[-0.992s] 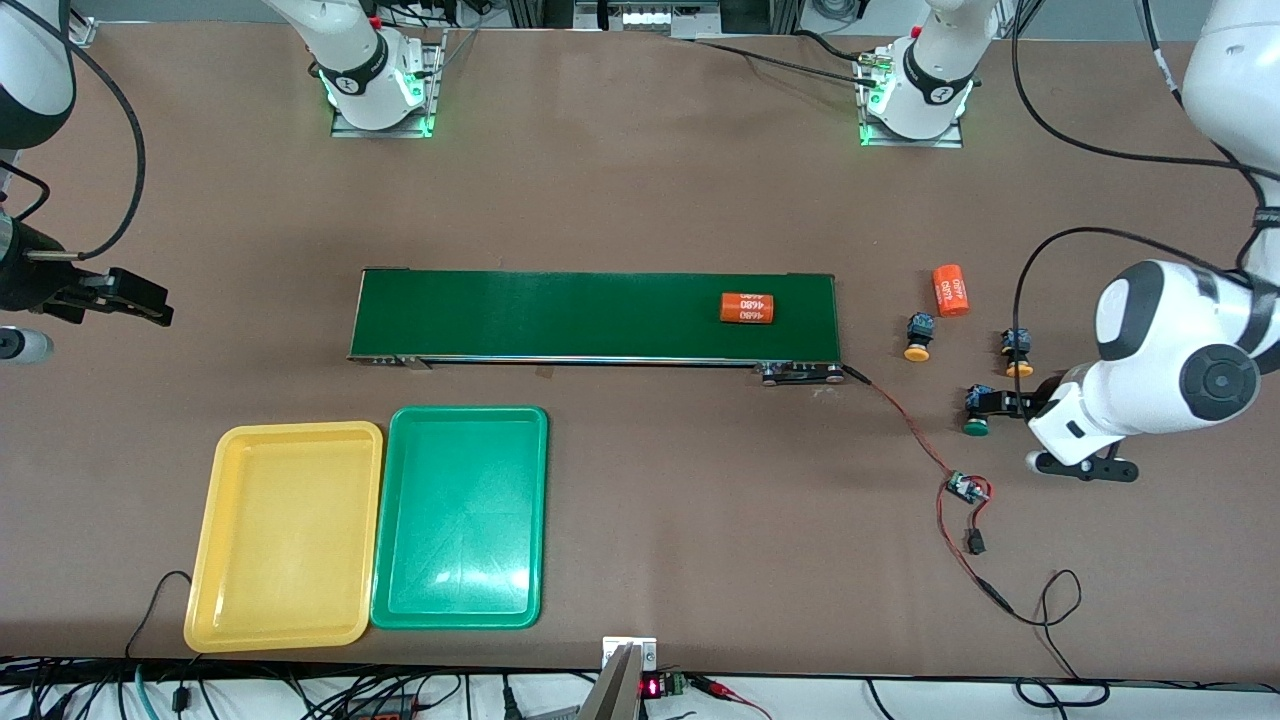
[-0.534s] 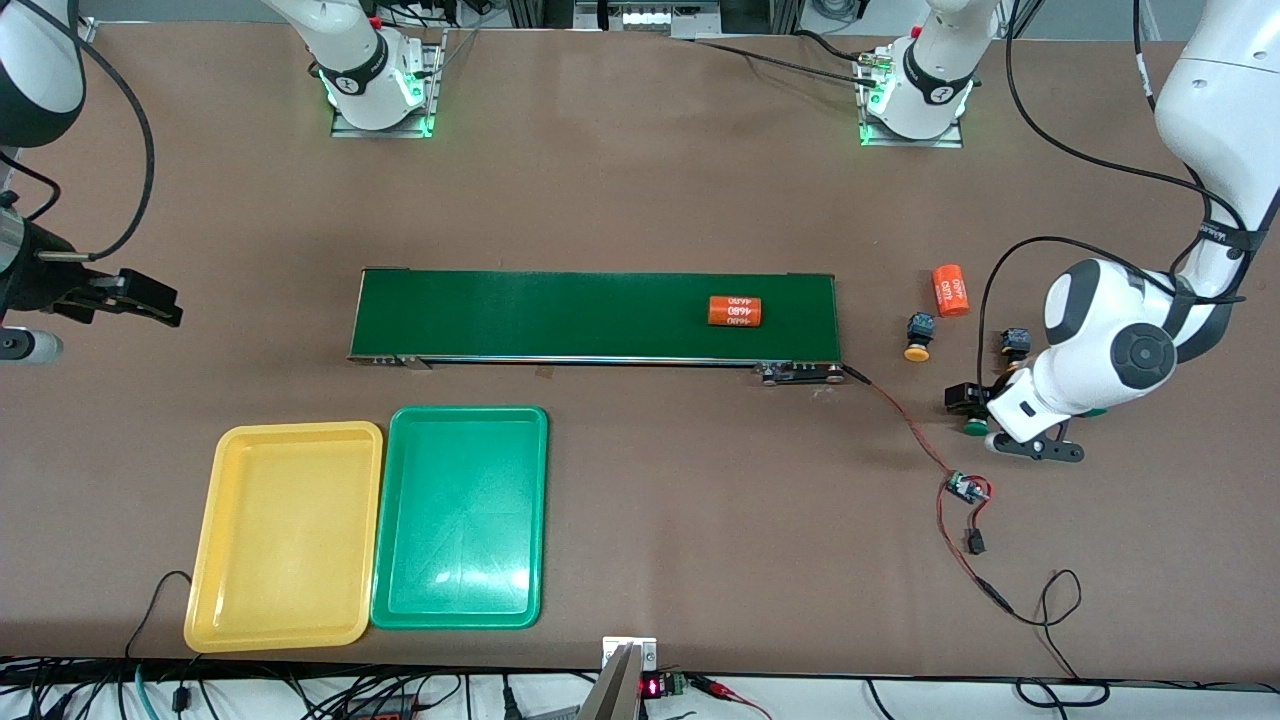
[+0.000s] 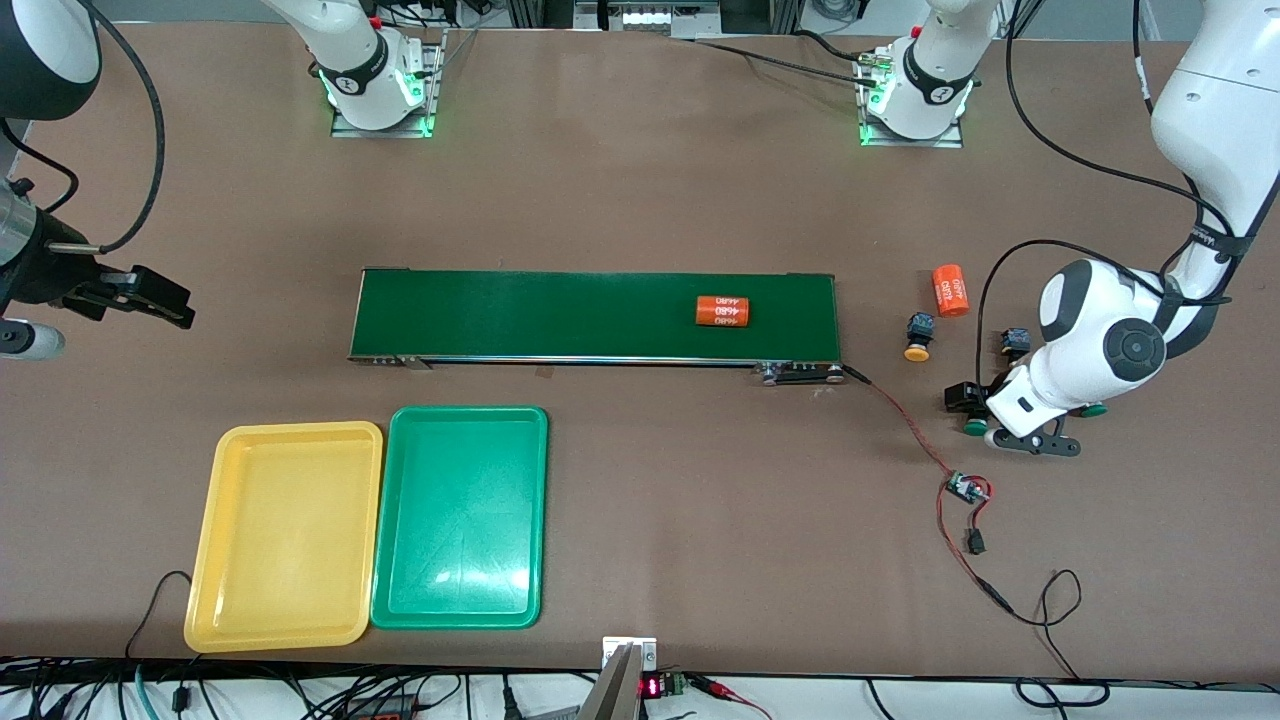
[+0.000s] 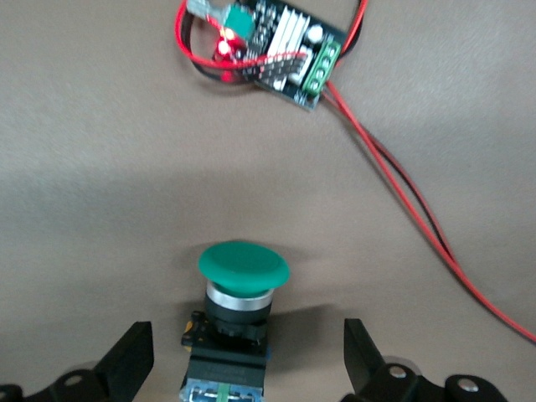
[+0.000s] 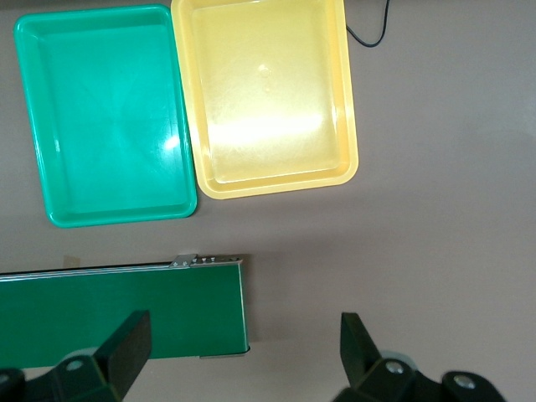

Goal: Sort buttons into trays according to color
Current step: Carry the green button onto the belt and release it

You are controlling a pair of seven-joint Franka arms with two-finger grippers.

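Over green button [image 4: 243, 266], left pincer [image 4: 248, 362] spread

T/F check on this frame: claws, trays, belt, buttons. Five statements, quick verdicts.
1. The left claw is open around a green-capped button. True.
2. The yellow tray holds a button. False: it is bare, as is the green tray.
3. An orange cylinder lies on the conveyor belt. True.
4. The right claw grips a button. False: it is open and holds nothing.
5. The trays touch the belt. False: they sit apart from it, nearer the front camera.
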